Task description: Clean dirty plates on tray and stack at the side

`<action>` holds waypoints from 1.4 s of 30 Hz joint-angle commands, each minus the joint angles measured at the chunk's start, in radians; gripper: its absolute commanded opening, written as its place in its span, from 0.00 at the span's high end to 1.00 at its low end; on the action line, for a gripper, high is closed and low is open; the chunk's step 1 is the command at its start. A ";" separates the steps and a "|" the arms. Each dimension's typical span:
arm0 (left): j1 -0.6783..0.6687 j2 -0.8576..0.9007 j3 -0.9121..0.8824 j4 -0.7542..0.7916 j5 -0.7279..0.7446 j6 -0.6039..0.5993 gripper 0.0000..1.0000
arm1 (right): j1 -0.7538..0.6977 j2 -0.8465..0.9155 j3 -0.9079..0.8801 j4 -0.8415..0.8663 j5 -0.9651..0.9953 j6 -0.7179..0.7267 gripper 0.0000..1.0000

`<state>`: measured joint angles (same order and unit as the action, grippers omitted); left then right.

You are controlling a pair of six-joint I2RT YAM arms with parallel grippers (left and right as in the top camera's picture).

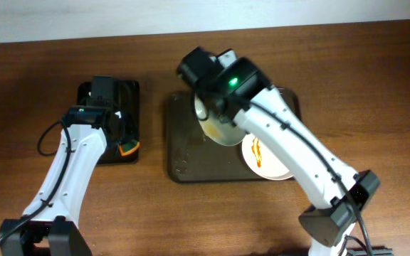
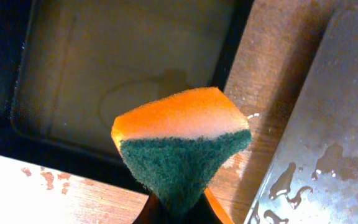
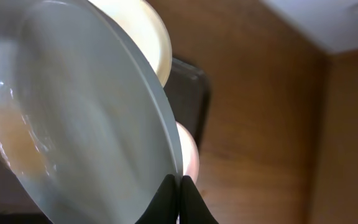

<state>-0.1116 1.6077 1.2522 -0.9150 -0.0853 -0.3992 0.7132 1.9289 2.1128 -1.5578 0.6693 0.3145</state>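
Step in hand is cleaning. The right gripper [image 3: 180, 198] has its fingers clenched on the rim of one plate [image 3: 79, 118], held tilted above the tray [image 1: 184, 153]. The left gripper [image 2: 176, 210] pinches a sponge [image 2: 179, 140] over the small black tray [image 2: 104, 68], well apart from that plate. Next, I judge, the plate must go to the table on the right without the rim grip slipping. A smeared plate [image 1: 262, 156] lies on the tray, uncleaned. The table [image 1: 376, 85] is brown wood, with water drops beside the tray and a pale strip beyond its far edge.

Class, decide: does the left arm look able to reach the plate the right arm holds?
Likely yes: the plate hangs over the tray's left half, and only bare table separates it from the sponge.
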 commanded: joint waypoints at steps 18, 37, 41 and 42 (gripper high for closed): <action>0.003 0.002 -0.008 -0.014 0.048 0.034 1.00 | 0.049 -0.013 0.021 -0.033 0.038 0.203 0.96; 0.003 0.003 -0.008 0.002 0.093 0.034 1.00 | -1.285 0.036 -0.221 0.326 -0.895 -0.138 0.96; 0.003 0.003 -0.008 0.000 0.093 0.035 1.00 | -1.284 0.097 -0.365 0.501 -0.890 -0.256 0.96; 0.003 0.003 -0.008 0.000 0.093 0.035 1.00 | -1.284 0.107 -0.378 0.519 -0.880 -0.256 0.96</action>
<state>-0.1116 1.6077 1.2510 -0.9165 -0.0029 -0.3809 -0.5743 1.9995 1.7897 -1.0866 -0.2008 0.1070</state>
